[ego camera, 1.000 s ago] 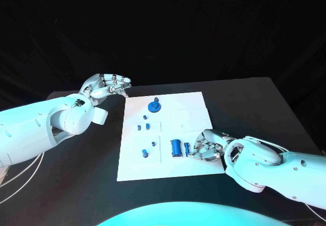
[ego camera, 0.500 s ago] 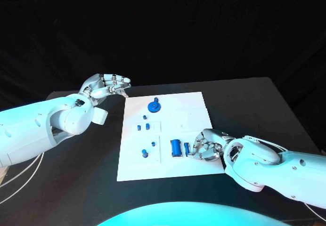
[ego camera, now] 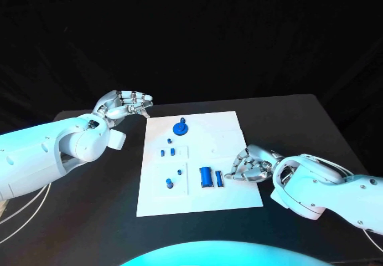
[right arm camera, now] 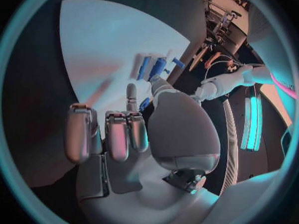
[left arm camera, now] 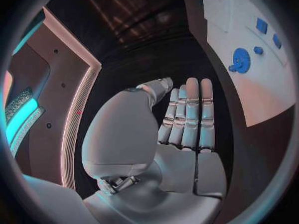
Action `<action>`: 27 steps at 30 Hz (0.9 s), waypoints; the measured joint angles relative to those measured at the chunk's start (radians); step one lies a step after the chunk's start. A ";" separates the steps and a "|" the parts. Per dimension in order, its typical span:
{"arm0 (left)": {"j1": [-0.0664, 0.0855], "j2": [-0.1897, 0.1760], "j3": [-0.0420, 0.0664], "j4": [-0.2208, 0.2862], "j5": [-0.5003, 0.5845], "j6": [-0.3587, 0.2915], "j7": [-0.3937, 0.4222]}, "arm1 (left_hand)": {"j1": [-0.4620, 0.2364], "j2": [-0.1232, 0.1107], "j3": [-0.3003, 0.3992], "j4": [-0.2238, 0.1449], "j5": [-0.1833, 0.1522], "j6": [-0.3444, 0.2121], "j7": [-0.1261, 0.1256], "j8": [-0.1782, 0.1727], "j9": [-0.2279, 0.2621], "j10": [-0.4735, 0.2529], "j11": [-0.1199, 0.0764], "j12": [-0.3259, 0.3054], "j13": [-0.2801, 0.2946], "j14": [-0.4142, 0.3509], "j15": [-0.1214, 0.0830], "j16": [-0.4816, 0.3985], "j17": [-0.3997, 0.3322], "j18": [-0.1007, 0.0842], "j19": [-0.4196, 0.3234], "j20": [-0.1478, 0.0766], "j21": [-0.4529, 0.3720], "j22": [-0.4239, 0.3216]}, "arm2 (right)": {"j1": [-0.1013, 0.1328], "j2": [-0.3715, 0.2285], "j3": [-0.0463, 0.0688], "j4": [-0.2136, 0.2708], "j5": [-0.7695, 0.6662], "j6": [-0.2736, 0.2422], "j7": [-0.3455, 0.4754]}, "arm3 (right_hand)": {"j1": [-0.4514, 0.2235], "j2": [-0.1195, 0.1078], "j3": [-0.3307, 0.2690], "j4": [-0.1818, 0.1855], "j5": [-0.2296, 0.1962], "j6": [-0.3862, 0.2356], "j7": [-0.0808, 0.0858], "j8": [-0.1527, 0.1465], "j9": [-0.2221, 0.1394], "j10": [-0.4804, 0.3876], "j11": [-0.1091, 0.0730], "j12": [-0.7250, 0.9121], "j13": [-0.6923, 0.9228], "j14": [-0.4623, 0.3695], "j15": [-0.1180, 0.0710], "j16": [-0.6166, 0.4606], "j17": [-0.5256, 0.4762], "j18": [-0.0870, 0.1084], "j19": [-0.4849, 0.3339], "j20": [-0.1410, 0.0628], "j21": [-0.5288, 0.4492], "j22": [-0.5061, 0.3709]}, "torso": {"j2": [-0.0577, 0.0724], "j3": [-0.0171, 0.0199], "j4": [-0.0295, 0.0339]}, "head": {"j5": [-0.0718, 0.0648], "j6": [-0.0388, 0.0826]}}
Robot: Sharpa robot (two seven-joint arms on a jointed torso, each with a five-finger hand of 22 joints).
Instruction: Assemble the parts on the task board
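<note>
- A black bench (ego camera: 295, 122) carries the white task board (ego camera: 215, 133) at its middle, against a dark backdrop.
- Blue parts lie on the board: a round gear (ego camera: 181, 128) toward the far end, a block (ego camera: 207, 176) nearer the robot.
- The left hand (ego camera: 124, 103) hovers off the board's far-left corner, fingers curled, holding nothing.
- The right hand (ego camera: 251, 166) hovers over the board's right edge beside the block; whether it grips anything cannot be told.

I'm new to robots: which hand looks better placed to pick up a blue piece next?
Probably the right hand: it hovers over the board edge beside the blue bars. The left hand is off the board, holding nothing.
</note>
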 measured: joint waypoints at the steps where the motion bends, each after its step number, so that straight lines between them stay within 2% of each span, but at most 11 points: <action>1: -0.002 0.002 0.000 -0.003 0.000 0.000 0.000 | 0.000 0.000 0.000 0.000 0.000 0.000 0.000 0.000 0.000 0.000 0.000 0.000 0.000 -0.001 0.001 0.000 0.000 0.000 0.000 0.000 0.000 0.000 | 0.008 -0.002 0.000 -0.006 0.030 -0.004 0.019 | 0.011 0.011 -0.010 -0.001 0.000 -0.011 0.002 -0.006 0.000 -0.001 0.004 -0.022 0.000 0.001 0.002 -0.015 0.000 0.015 0.000 0.007 -0.062 0.000 | -0.001 -0.0006 -0.0006 | -0.001 0.002; 4: -0.009 0.011 -0.001 -0.014 0.003 0.000 0.000 | 0.000 0.000 0.000 0.000 0.000 0.000 0.000 0.000 0.000 0.000 0.000 0.000 0.000 -0.004 0.004 0.000 0.000 0.000 0.000 0.000 0.000 0.000 | 0.039 -0.001 -0.001 -0.046 0.133 -0.019 0.098 | 0.042 0.040 -0.014 -0.001 0.000 -0.024 0.012 -0.011 0.001 0.000 0.007 -0.051 0.000 -0.002 0.005 -0.033 0.000 0.023 0.000 0.010 -0.147 0.001 | -0.009 -0.0056 -0.0022 | -0.002 0.008; 8: -0.018 0.030 -0.002 -0.035 0.011 0.000 0.001 | 0.000 0.000 0.000 0.000 0.000 0.000 0.000 0.000 0.000 0.004 0.004 0.000 0.000 -0.004 0.004 -0.003 0.000 0.000 0.000 0.000 0.000 0.000 | 0.074 0.020 0.000 -0.132 0.272 -0.043 0.219 | 0.103 0.048 -0.005 -0.010 0.000 -0.051 0.020 -0.024 0.001 -0.008 0.022 -0.120 0.000 -0.002 0.014 -0.077 0.000 0.043 -0.011 0.021 -0.289 0.000 | -0.022 -0.0142 -0.0045 | -0.001 0.020; 10: -0.021 0.038 -0.003 -0.047 0.016 -0.001 0.002 | 0.000 0.000 -0.002 0.002 0.000 0.000 0.000 -0.003 0.000 0.004 0.004 0.000 0.000 -0.017 0.006 -0.013 -0.001 0.000 -0.009 0.004 -0.010 -0.002 | 0.083 0.044 0.001 -0.185 0.332 -0.055 0.273 | 0.152 0.057 0.012 -0.012 0.000 -0.078 0.030 -0.038 -0.001 -0.084 0.034 -0.240 0.001 0.000 0.021 -0.158 -0.046 0.085 -0.064 0.030 -0.499 0.000 | -0.028 -0.0184 -0.0061 | -0.001 0.028; 11: -0.023 0.045 -0.004 -0.057 0.020 -0.002 0.003 | 0.000 0.000 -0.005 0.005 0.000 0.000 0.000 -0.004 0.000 0.004 0.004 0.000 -0.001 -0.020 0.009 -0.017 -0.002 0.000 -0.011 0.003 -0.015 -0.004 | 0.088 0.065 0.001 -0.226 0.367 -0.063 0.308 | 0.170 0.060 0.022 -0.014 0.000 -0.088 0.037 -0.044 -0.002 -0.132 0.039 -0.312 -0.001 -0.011 0.030 -0.203 -0.096 0.091 -0.092 0.033 -0.603 -0.004 | -0.031 -0.0206 -0.0074 | 0.000 0.033; 13: -0.026 0.058 -0.006 -0.079 0.027 -0.004 0.004 | -0.005 0.001 -0.008 0.020 -0.004 0.000 0.000 -0.004 0.001 0.002 0.006 -0.004 -0.001 -0.053 0.016 -0.049 -0.014 0.000 -0.036 0.014 -0.054 -0.027 | 0.094 0.098 0.003 -0.290 0.411 -0.074 0.355 | 0.208 0.059 0.051 -0.012 0.000 -0.122 0.050 -0.054 -0.003 -0.319 0.055 -0.582 -0.125 -0.089 0.047 -0.367 -0.274 0.137 -0.189 0.047 -0.928 -0.095 | -0.038 -0.0265 -0.0113 | 0.004 0.048; 15: -0.029 0.080 -0.007 -0.109 0.041 -0.007 0.007 | -0.005 0.001 -0.007 0.024 -0.004 0.000 0.000 -0.004 0.006 -0.001 0.008 -0.005 -0.001 -0.089 0.024 -0.094 -0.030 0.000 -0.053 0.027 -0.099 -0.054 | 0.098 0.138 0.004 -0.371 0.451 -0.086 0.408 | 0.244 0.053 0.097 -0.011 0.000 -0.171 0.073 -0.063 -0.007 -0.462 0.082 -0.792 -0.276 -0.228 0.069 -0.599 -0.497 0.140 -0.257 0.066 -1.070 -0.172 | -0.047 -0.0324 -0.0148 | 0.006 0.062; 17: -0.031 0.099 -0.008 -0.138 0.060 -0.010 0.010 | -0.005 0.001 0.001 0.032 -0.004 0.002 -0.002 -0.004 0.011 -0.001 0.008 -0.005 -0.002 -0.124 0.034 -0.160 -0.054 0.000 -0.067 0.041 -0.148 -0.084 | 0.100 0.172 0.006 -0.442 0.482 -0.091 0.453 | 0.265 0.038 0.152 -0.006 0.000 -0.190 0.092 -0.063 -0.009 -0.534 0.108 -0.922 -0.408 -0.322 0.093 -0.755 -0.595 0.140 -0.321 0.090 -1.167 -0.252 | -0.055 -0.0361 -0.0167 | 0.008 0.075; 20: -0.034 0.135 -0.008 -0.193 0.103 -0.015 0.019 | -0.005 0.001 0.025 0.050 -0.004 -0.022 -0.003 -0.031 0.005 0.014 0.022 -0.084 -0.037 -0.132 0.050 -0.318 -0.100 0.000 -0.068 0.053 -0.236 -0.145 | 0.101 0.224 0.012 -0.554 0.535 -0.087 0.530 | 0.268 0.007 0.270 -0.011 0.000 -0.196 0.098 -0.062 -0.028 -0.552 0.115 -1.100 -0.655 -0.372 0.117 -0.966 -0.703 0.140 -0.389 0.123 -1.263 -0.366 | -0.064 -0.0394 -0.0189 | 0.009 0.097; 23: -0.039 0.173 -0.008 -0.253 0.148 -0.019 0.032 | -0.006 -0.001 0.040 0.062 -0.004 -0.042 -0.017 -0.059 -0.015 0.038 0.038 -0.192 -0.049 -0.142 0.074 -0.466 -0.124 0.000 -0.073 0.081 -0.349 -0.223 | 0.098 0.264 0.017 -0.641 0.587 -0.065 0.603 | 0.237 -0.024 0.356 -0.029 0.000 -0.175 0.111 -0.101 -0.060 -0.510 0.140 -1.229 -0.873 -0.404 0.149 -1.140 -0.794 0.140 -0.467 0.154 -1.270 -0.472 | -0.074 -0.0414 -0.0199 | 0.011 0.114; 27: -0.045 0.217 -0.008 -0.327 0.190 -0.024 0.052 | -0.015 -0.010 0.029 0.073 -0.004 -0.088 -0.055 -0.101 -0.048 0.034 0.052 -0.281 -0.050 -0.170 0.103 -0.573 -0.143 0.000 -0.100 0.107 -0.470 -0.308 | 0.093 0.317 0.023 -0.721 0.656 -0.021 0.685 | 0.194 -0.034 0.382 -0.059 0.000 -0.166 0.119 -0.143 -0.085 -0.492 0.158 -1.297 -1.028 -0.436 0.174 -1.262 -0.859 0.140 -0.521 0.187 -1.270 -0.599 | -0.084 -0.0418 -0.0208 | 0.017 0.133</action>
